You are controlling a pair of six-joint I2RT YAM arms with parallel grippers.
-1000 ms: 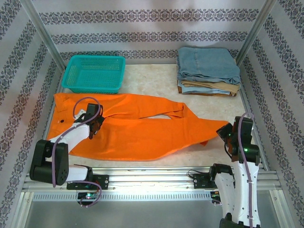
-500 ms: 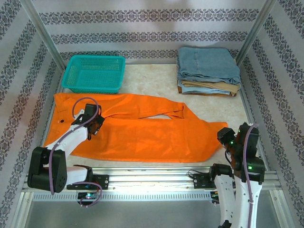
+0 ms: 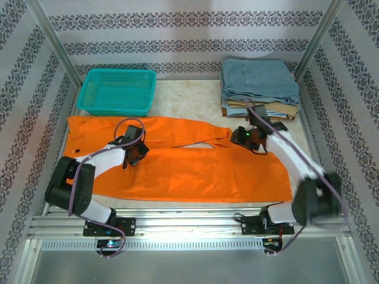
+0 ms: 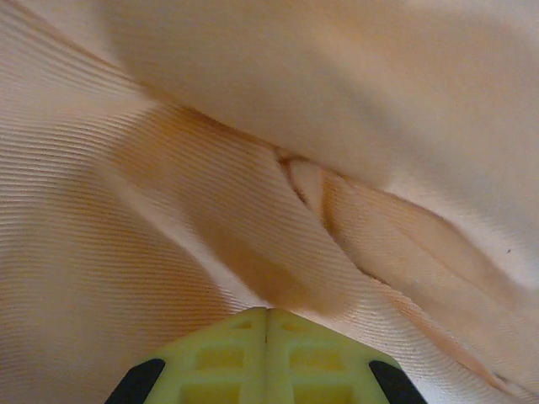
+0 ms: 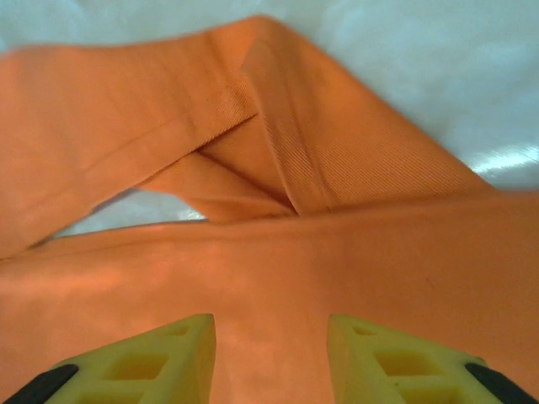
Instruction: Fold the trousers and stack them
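Because a fold has to start from flat cloth, the trousers (image 3: 195, 177) lie spread across the table (image 3: 189, 97) from 9 o'clock to about 4 o'clock, with the waist at the 9 o'clock end. At 10 o'clock the teal basket (image 3: 115, 110) stands just beyond the waistband, out of the working area.

The left gripper (image 3: 135, 155) sits low on the upper thigh of the trousers, a little toward 9 o'clock from centre. It is probably there to anchor or pinch that end while the other arm works. In its wrist view the left gripper (image 4: 268, 318) has its fingers (image 4: 219, 353) pressed together with no gap. Creases in the orange cloth run in toward the tips, which hints at a pinch, though I cannot tell whether any fabric is caught.

Toward 2 o'clock from centre, one leg is doubled back, leaving a sliver of bare table between the legs. The right gripper (image 3: 241, 137) hovers at that doubled end. Its wrist view shows the right gripper (image 5: 269, 337) spread wide above the cloth and holding nothing. The turned-back cuff (image 5: 278, 143) lies straight ahead at its 12 o'clock, so it is likely lined up to take that end.

At 1 o'clock the denim pair (image 3: 260, 80) rests folded on the tan pair (image 3: 260, 108), which marks where the stack goes.
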